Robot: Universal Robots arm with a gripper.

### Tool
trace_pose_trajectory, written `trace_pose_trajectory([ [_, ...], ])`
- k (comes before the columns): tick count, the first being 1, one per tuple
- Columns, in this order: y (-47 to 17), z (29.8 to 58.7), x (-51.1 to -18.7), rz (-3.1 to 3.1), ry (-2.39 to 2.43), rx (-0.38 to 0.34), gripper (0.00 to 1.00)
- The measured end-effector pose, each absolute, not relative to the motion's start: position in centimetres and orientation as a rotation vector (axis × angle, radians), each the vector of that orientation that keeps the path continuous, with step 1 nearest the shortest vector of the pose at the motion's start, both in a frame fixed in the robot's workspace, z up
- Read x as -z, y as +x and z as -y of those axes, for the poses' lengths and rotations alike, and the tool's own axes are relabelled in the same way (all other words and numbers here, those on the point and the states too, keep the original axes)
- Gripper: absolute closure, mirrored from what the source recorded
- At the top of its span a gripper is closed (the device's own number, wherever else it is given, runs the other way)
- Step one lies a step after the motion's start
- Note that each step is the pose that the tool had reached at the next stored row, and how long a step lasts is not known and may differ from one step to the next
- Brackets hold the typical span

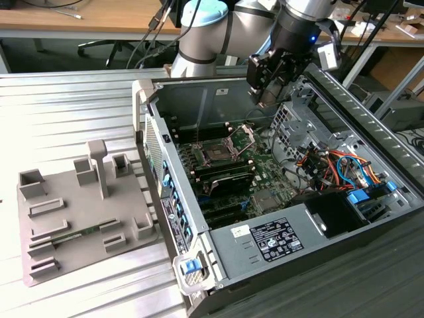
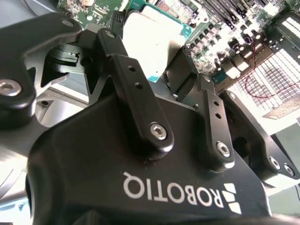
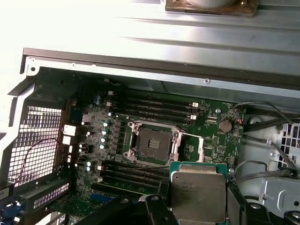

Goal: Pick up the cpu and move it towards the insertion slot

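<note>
While the open computer case is lying on its side on the ribbed metal table, the arm is reaching in over its upper wall and holding the gripper above the motherboard.

Progress: pick-up is looking done. Both wrist views are showing the cpu clamped between the black fingers, silvery face outward with its green edge showing, clear of any surface. Fingers are clenched on the chip, not released.

Position relative to the insertion slot: the first wrist view is showing the cpu near the slot but off to one side of it, not yet over the dark square of the socket. In the exterior view the gripper is hanging above and beyond the slot, toward the case's far wall. My judgement: the carry is well along, with the last closing of the gap to the slot not yet made.

Surroundings: the slot's hinged silver bracket is standing raised just beside the socket on the gripper's side, so it may be crowding the approach. Long black memory slots are running alongside the socket. A drive cage and bundled coloured cables are sitting close to the gripper. The grey fixture plate is resting outside the case, well apart from the slot.
</note>
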State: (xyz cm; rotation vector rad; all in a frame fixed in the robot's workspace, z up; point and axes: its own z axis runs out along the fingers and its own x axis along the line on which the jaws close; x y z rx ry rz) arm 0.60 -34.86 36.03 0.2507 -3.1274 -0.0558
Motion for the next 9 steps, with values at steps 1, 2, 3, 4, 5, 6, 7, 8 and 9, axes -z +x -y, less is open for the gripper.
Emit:
trace_pose_trajectory([
  [1,0.6,34.69,-35.94,3.127,0.251,0.056,0.45],
  [2,0.6,34.47,-35.83,3.127,0.251,0.056,0.45],
  [3,0.6,34.42,-35.8,3.127,0.251,0.056,0.45],
  [4,0.6,34.4,-35.79,3.127,0.251,0.056,0.45],
  [5,0.6,34.38,-35.77,3.127,0.251,0.056,0.45],
  [6,0.59,34.37,-35.76,3.127,0.251,0.056,0.45],
  [7,0.6,34.35,-35.75,3.127,0.251,0.056,0.45],
  [8,0.6,34.33,-35.74,3.127,0.251,0.056,0.45],
  [9,0.6,34.31,-35.73,3.127,0.251,0.056,0.45],
])
